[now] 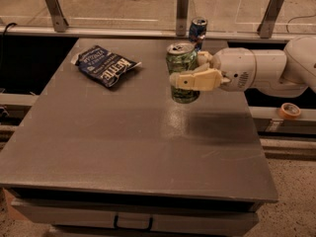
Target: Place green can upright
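Pincer: the pincer [189, 71] sits over the back right part of the counter [148, 147], reaching in from the right at the end of a white arm [256, 73].
Pincer state: clamped on the green can, with 1 tan finger [193, 79] lying across the can's front and the other at its far right side.
Green can: the green can [178, 60] stands upright in the grip, silver top facing up, pull tab visible.
Can and counter: the can's base is held clear above the surface.
Shadow: a dark patch lies on the counter to the right of the can, under the arm.
Chip bag: 1 dark blue chip bag [105, 64] lies flat at the back left of the counter, well apart from the can.
Blue can: 1 slimmer blue can [197, 29] stands upright at the back edge, just behind the green can.
Tape roll: 1 roll of tape [289, 110] rests on a ledge to the right, off the counter.
Drawer handle: a dark handle [133, 224] shows on the front panel below the counter.
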Tool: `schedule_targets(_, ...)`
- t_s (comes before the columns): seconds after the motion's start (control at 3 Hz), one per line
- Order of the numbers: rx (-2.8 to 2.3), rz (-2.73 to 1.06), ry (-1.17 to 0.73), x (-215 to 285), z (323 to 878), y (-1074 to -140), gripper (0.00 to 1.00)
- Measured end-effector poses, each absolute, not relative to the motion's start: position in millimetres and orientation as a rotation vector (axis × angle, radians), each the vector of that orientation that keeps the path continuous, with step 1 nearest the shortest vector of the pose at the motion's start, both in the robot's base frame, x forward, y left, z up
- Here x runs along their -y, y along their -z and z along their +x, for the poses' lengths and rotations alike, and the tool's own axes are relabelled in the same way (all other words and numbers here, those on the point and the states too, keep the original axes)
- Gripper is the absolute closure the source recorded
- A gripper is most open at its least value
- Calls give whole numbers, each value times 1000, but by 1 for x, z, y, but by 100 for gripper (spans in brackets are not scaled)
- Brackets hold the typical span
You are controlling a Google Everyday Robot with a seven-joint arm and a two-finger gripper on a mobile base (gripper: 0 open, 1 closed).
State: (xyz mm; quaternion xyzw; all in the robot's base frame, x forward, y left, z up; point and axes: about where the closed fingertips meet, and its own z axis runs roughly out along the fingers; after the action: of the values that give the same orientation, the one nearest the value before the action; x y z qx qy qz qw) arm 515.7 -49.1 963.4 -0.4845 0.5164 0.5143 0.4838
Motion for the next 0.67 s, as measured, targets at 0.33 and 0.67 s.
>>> schedule_targets(0.33, -1176, -1181, -1267, 47, 508, -945, 100)
schedule_targets(0.67, -1076, -1219, -1235, 44, 501, -930, 100)
